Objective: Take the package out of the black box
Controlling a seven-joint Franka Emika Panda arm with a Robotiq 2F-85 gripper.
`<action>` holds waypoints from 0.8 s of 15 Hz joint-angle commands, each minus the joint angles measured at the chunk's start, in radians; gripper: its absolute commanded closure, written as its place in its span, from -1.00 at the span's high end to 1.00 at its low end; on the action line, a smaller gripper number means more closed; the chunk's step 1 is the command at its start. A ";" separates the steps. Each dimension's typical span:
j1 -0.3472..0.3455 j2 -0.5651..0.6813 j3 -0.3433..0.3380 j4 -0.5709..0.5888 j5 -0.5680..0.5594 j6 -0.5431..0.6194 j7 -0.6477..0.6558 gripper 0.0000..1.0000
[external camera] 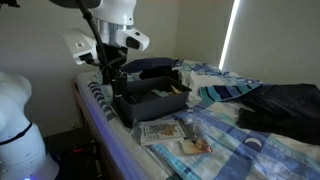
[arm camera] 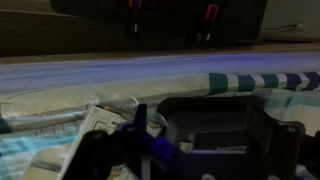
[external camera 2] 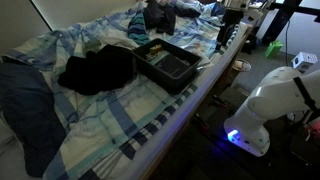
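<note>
Hanging at the bed (external camera 2: 120,125) edge, the claw (external camera: 112,78) sits just beside the box (external camera: 135,110), near one corner and above the wall, not yet inside. In the wrist view the fingers (arm camera: 130,6) come in from the bottom, spread apart with nothing between them, so it is released.

Risks from here:
- Coming straight down would likely hit the box wall or corner and shove the box along the soft bedding. The claw has to move inward over the opening first.
- The package is flat against the floor, so the fingers may slide over its glossy face or close on nothing. It probably needs an edge grip or a tilt against the wall.
- A low wall could catch the package on the lift and drag the box up with it.
- It is dark on dark, so a grab can easily land on the box instead.

Box: open top and low walls, standing on the bed. A flat dark shape with a paler sheen lies in it, which I take for the package (external camera 2: 166,60). Its edges are hard to make out, and a small yellowish piece is in there too.

Outside the box, a printed sheet (external camera: 163,130) and a small tan packet (external camera: 196,147) lie just beside it. A dark cloth (external camera 2: 95,70) lies near it on another side.
</note>
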 commanded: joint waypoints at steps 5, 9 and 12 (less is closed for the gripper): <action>0.009 0.001 0.037 0.008 0.046 0.019 -0.017 1.00; 0.039 0.013 0.066 0.017 0.083 0.056 -0.021 1.00; 0.070 0.062 0.095 0.051 0.097 0.108 -0.013 1.00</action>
